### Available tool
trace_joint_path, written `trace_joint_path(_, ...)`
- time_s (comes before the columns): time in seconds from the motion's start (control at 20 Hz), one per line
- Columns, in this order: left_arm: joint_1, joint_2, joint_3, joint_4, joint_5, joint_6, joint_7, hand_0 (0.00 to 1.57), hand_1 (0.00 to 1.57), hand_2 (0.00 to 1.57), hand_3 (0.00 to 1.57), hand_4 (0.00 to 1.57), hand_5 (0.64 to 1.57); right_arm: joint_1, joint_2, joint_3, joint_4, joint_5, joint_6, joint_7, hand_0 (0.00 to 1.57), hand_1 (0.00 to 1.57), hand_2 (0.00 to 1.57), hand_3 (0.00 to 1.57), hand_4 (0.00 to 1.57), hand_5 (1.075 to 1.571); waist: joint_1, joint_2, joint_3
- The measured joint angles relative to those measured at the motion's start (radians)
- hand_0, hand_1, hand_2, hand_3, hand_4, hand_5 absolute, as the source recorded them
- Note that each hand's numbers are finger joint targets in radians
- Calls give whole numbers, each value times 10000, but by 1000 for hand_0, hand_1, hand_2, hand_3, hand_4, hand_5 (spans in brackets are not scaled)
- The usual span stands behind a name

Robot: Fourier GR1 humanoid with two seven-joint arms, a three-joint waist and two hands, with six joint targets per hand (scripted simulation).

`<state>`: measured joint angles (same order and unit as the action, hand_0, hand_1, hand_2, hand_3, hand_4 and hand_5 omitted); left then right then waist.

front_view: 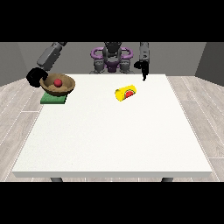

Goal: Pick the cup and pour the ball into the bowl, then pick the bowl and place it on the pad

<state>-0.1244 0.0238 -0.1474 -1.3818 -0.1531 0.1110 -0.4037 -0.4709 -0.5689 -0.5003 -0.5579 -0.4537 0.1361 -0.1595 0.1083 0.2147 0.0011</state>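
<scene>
1. At the view's left, my hand (33, 77) sits against the rim of the bowl (57, 85). It shows only as a dark lump, so I cannot tell how my fingers lie or whether they grip the rim

2. The bowl looks like a shallow, stiff wooden dish, so I judge it light and rigid, and best held by pinching the rim at the side nearest me. Its smooth wall may slip if I tilt it

3. The red ball (57, 82) is already inside the bowl, near its middle. It looks small and free to roll, so the bowl should stay level

4. The green pad (54, 99) lies under the bowl. The bowl covers much of it, and I cannot tell whether the base rests on it or hangs just above it

5. Further right, the yellow cup (125, 93) lies on its side on the tabletop (113, 135), well apart from the bowl, with the reddish picture on its wall turned toward the camera. It looks light and stiff, and it rolls easily when left lying like this

6. At the view's right, my other hand (143, 71) hangs down over the far edge of the tabletop, holding nothing. Its fingers appear to point straight down, relaxed. The arm above it is cut off by the top of the view
</scene>
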Motion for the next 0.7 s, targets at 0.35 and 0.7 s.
trace_joint_path(0.35, 87, 27, -16, -313, -123, 24, 4, 0, 0, 0, 0, 1167, 1366, 168, -937, -4, 520, 559, -810, -715, 1314, 1314, 1536, 1204, 0, 1571, 102, 236, -4)
trace_joint_path(0.7, 211, -178, -1167, 603, 42, 1325, -584, 0, 0, 0, 0, 1212, 1348, -477, -1056, 512, 279, 1062, -1317, -645, 968, 968, 863, 785, 560, 1544, -174, 109, -12)
